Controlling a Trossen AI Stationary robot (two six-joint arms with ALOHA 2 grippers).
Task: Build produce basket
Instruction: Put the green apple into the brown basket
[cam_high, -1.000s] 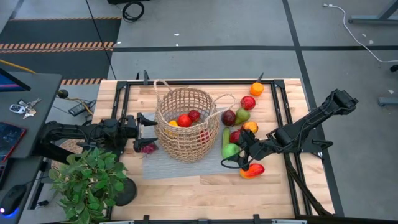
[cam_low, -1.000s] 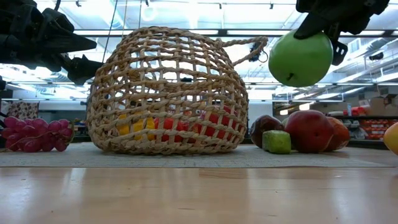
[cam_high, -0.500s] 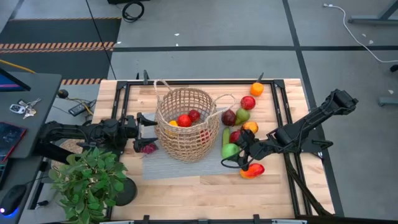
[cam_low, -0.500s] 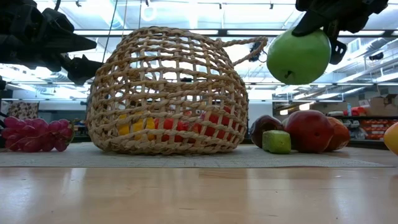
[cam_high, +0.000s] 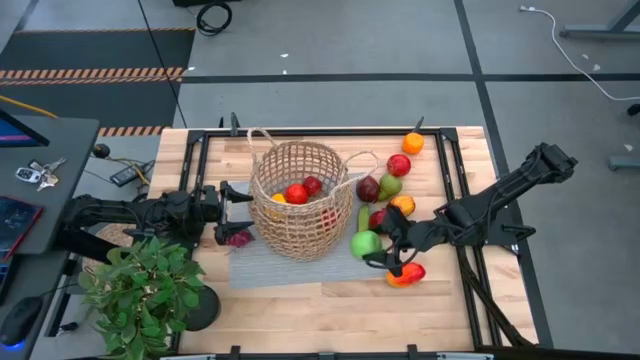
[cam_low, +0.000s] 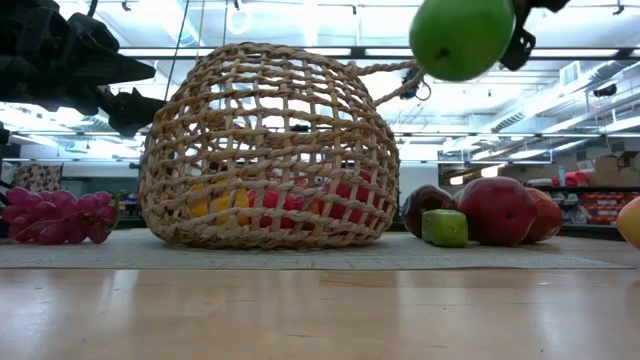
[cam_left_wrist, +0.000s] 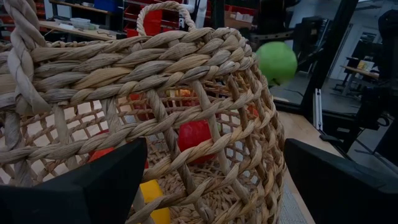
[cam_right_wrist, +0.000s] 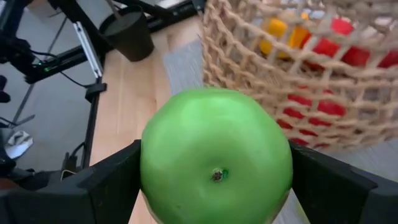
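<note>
Jaws: spread empty on the left, clamped on a green apple on the right.

Grapes (cam_high: 237, 238) are seen on the table left of the basket (cam_high: 297, 200), under the left gripper (cam_high: 236, 211), whose fingers (cam_left_wrist: 87, 186) are spread wide at the basket's left wall with nothing held. The basket is set upright on a grey mat (cam_high: 280, 268) mid-table, with red and yellow produce (cam_high: 297, 193) inside. The green apple (cam_high: 364, 243) is held off the table in the right gripper (cam_high: 382, 245), just right of the basket and about level with its rim in the low view. More fruit (cam_high: 389, 184) is scattered on the table to the right, on the far side of that gripper, and a red-and-yellow piece (cam_high: 406, 274) lies nearer.
</note>
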